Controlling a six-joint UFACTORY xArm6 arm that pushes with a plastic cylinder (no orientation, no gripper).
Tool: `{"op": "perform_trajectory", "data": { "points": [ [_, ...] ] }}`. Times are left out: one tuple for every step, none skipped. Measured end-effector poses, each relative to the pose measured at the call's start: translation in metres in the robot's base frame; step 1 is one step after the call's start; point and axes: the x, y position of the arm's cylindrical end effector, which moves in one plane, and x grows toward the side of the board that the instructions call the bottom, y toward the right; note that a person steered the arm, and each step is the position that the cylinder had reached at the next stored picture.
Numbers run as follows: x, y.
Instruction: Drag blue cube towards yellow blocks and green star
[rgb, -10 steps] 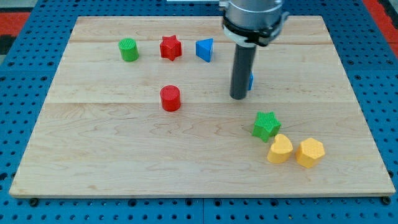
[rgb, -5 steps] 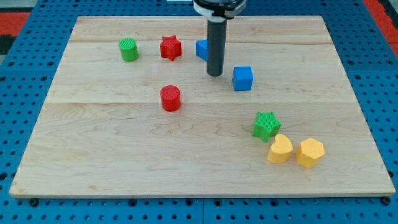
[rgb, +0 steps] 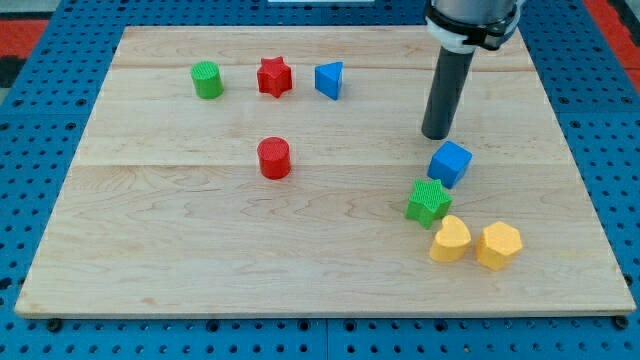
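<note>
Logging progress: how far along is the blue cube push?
Mostly done: the blue cube sits just up-right of the green star, close to it. My tip is just above the cube toward the view's top. Left: a short nudge down toward the yellow blocks.

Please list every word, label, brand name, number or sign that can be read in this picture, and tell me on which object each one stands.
None: no readable text appears anywhere in the camera view.
The blue cube, green star, two yellow blocks, red cylinder, red star, green cylinder and blue triangular block are plain.
The wooden board and my tip, just above the blue cube, carry no markings.
</note>
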Motion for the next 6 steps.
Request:
{"op": "perform_trajectory", "data": {
  "points": [
    [0.032,-0.020],
    [0.077,-0.017],
    [0.042,-0.003],
    [0.025,0.023],
    [0.061,0.042],
    [0.084,0.040]
  ]
}}
